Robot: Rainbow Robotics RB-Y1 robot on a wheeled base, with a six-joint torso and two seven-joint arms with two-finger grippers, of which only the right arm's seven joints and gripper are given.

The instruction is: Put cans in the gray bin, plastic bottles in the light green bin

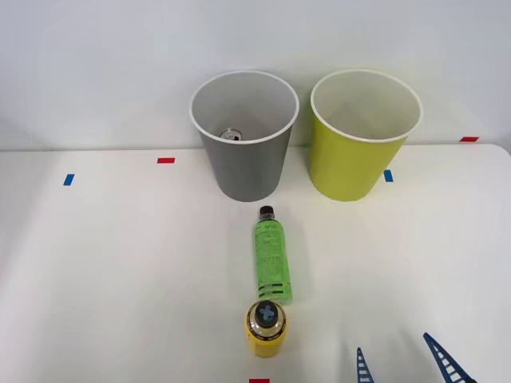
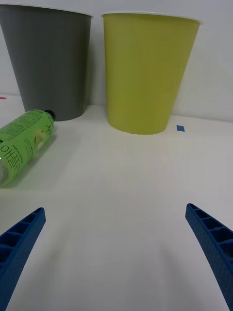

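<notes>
Fingers of the right gripper spread wide — green bottle lies flat before the gray bin, a can inside.

Translucent glossy plastic bottle, matt bins.

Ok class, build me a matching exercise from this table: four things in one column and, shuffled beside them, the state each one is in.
Things:
1. green bottle
2. yellow can
3. gray bin
4. right end effector

States:
A. standing upright on the table
B. open, holding nothing
C. lying on its side
D. has a silver-topped can inside

Pairs: 1-C, 2-A, 3-D, 4-B
</notes>
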